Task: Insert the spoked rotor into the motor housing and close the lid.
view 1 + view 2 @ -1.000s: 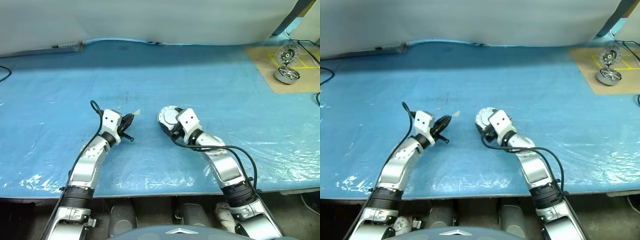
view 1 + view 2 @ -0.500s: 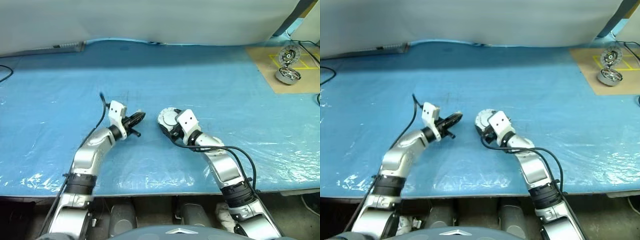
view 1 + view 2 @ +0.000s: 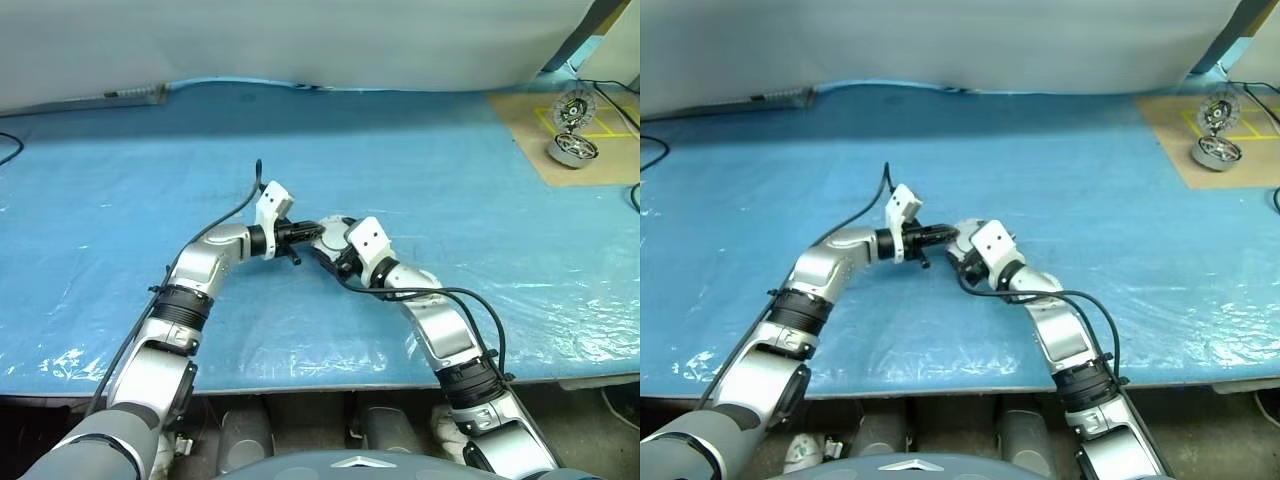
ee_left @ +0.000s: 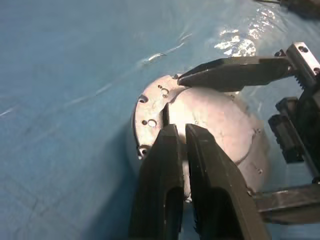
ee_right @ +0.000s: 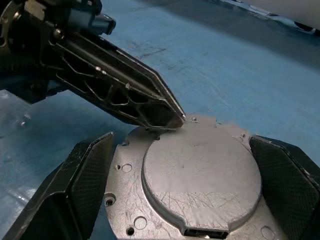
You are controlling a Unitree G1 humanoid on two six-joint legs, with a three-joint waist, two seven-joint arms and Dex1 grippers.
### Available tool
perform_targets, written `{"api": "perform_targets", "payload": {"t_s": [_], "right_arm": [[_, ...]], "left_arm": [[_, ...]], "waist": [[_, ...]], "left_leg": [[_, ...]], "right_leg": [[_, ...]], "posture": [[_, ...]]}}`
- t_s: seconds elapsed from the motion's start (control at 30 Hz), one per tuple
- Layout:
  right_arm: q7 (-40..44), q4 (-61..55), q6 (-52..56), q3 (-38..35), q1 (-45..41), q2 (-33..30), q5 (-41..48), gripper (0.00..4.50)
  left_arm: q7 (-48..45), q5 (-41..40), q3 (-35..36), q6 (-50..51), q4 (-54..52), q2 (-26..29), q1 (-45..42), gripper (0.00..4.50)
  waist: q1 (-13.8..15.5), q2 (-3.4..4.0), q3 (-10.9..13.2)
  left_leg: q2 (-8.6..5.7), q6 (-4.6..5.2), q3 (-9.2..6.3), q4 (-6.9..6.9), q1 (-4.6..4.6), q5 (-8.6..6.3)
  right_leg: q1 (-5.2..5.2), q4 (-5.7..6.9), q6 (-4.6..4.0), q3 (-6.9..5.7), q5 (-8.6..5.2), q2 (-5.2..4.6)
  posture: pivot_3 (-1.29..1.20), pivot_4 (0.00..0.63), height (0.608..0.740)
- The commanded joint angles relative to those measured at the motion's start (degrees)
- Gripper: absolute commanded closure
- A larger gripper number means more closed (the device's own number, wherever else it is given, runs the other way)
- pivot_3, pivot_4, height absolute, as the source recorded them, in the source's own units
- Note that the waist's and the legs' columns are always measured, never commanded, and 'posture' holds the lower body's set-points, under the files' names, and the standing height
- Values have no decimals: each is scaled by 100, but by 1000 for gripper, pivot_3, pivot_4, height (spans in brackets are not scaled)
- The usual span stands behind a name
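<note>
Since the earlier frame, left claw (image 3: 308,230) swings in from the open blue surface (image 3: 120,200) toward the right claw (image 5: 185,165), fingers pressed together, empty. Tips now sit at the near rim of the motor housing (image 5: 192,175), touching or just short of it; hard to say. Right claw stands wide, one finger either side of the housing, flat solid face toward both wrist cameras. No long axis: round part. Left claw is the free one. Another silver unit (image 3: 574,150) sits well apart on a brown board (image 3: 530,125). Nothing between claw and housing.
</note>
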Motion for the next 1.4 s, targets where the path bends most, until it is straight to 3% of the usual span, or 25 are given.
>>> {"api": "perform_targets", "payload": {"t_s": [0.03, 0.4, 0.83, 1.07, 1.4], "right_arm": [[29, -106, -91, 10, -63, 90, 72, 0], [100, -550, 62, -814, -267, 797, 1401, 0], [64, -893, 231, -621, 132, 54, 979, 0], [23, -889, 445, -429, 184, -250, 712, 0], [-78, -718, 757, -212, 114, -198, 488, 0]], "left_arm": [[-18, 356, -254, 56, 274, 46, 54, 4177], [11, 425, -136, -48, 274, -72, 64, 4177], [318, -460, 953, -126, -904, -393, 278, 4177], [626, -295, 1131, -942, -1927, -232, 1299, 4177], [1404, -96, 1195, -1738, -2939, -281, 2948, 4177]], "waist": [[11, 0, 0], [16, 0, 0], [17, -3, 4], [-6, -3, 4], [1, -2, 4]], "left_leg": [[-2, 0, 0, -1, 14, 0], [-3, 1, 2, -5, 46, -1], [-2, 0, 1, -15, 11, -1], [0, 0, 2, -23, 1, -1], [3, 0, 2, -23, -9, -2]], "right_leg": [[14, -4, 0, 0, 0, -2], [30, -6, -1, 0, -1, -7], [14, -15, -1, -4, -2, -4], [5, -26, 0, -5, -3, -1], [-6, -28, 2, -7, -4, -1]], "posture": [[0, 150, 740], [0, 150, 740], [0, 150, 740], [0, 150, 740], [0, 150, 740]]}}
